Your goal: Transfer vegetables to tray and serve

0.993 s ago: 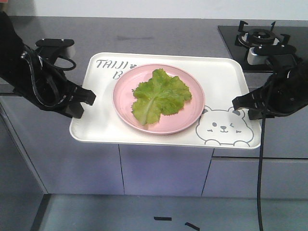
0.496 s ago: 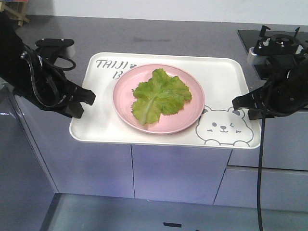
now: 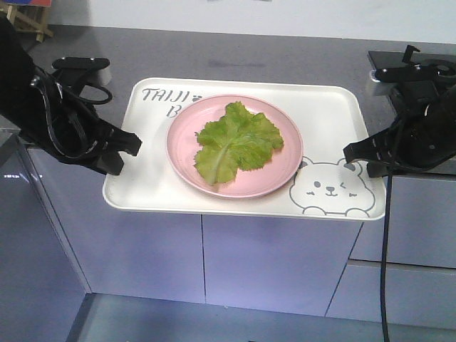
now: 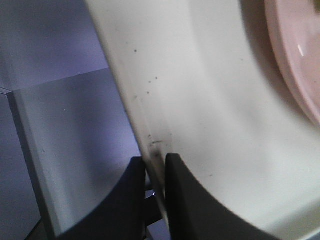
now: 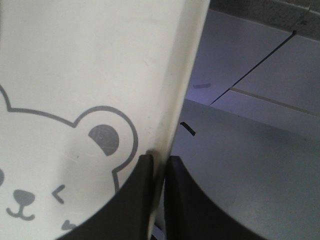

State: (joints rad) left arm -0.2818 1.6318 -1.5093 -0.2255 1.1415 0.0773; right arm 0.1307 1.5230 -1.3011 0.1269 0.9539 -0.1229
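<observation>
Grey counter (image 3: 285, 57) sits behind the tray (image 3: 335, 121) we hold up w/ left gripper (image 4: 155, 162) & right gripper (image 5: 159, 160) each pinched on just its thin rim, lettuce leaf (image 3: 235, 142) on pink plate (image 3: 285, 171) mid-tray, so any tilt or uneven pull could slip a rim & slide the plate off.

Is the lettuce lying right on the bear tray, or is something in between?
The pink plate is in between: the lettuce leaf lies on it, and the plate sits on the tray.
</observation>
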